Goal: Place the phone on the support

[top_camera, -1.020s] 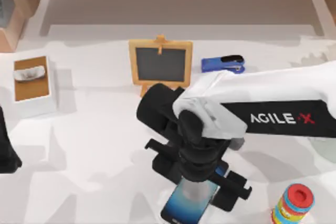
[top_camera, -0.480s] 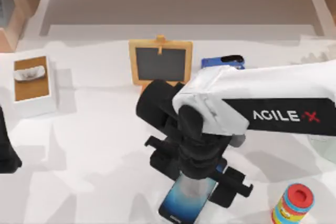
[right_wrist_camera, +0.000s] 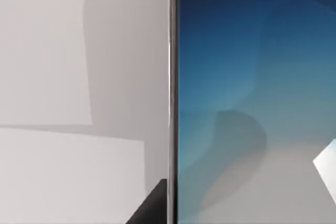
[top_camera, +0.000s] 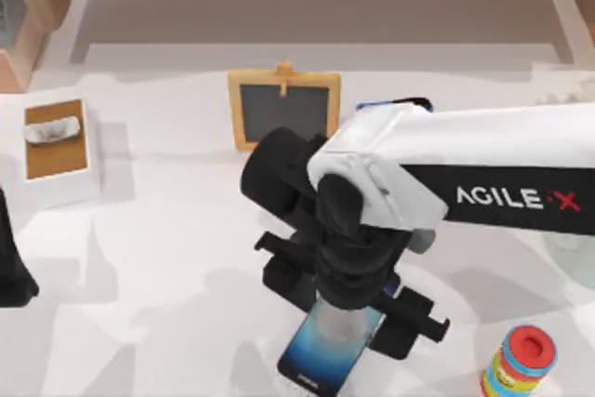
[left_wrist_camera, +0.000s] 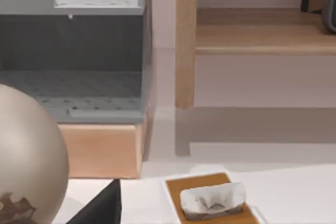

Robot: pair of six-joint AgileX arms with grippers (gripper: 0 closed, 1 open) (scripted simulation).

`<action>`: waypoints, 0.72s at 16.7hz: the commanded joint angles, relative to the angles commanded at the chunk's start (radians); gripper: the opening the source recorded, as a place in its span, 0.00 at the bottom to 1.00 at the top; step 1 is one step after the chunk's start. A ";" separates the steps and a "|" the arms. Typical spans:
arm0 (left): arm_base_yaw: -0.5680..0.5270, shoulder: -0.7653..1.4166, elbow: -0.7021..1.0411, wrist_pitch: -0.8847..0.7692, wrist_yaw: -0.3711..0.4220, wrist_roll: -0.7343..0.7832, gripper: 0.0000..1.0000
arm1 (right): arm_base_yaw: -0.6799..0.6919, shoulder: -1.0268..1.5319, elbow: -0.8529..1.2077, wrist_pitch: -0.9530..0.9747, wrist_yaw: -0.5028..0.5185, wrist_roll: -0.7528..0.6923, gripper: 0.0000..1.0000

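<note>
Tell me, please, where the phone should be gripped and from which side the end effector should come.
Grip the phone across its two long edges, near the middle, coming from above. It is slim, with a broad blue screen facing up, so only the narrow width fits between two fingers. The right end effector is already over it near the table's front edge; the left arm sits parked at the table's left edge.

Your top view looks down at an angle on the worktop (top_camera: 167, 258); your right wrist camera sits very near the phone (right_wrist_camera: 252, 98), shared with it; your left wrist camera faces the shelves (left_wrist_camera: 262, 30).

The phone (top_camera: 327, 350) has shifted slightly leftward, lifted.
</note>
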 joint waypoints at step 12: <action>0.000 0.000 0.000 0.000 0.000 0.000 1.00 | -0.518 -0.248 0.140 0.189 -0.380 -0.768 0.00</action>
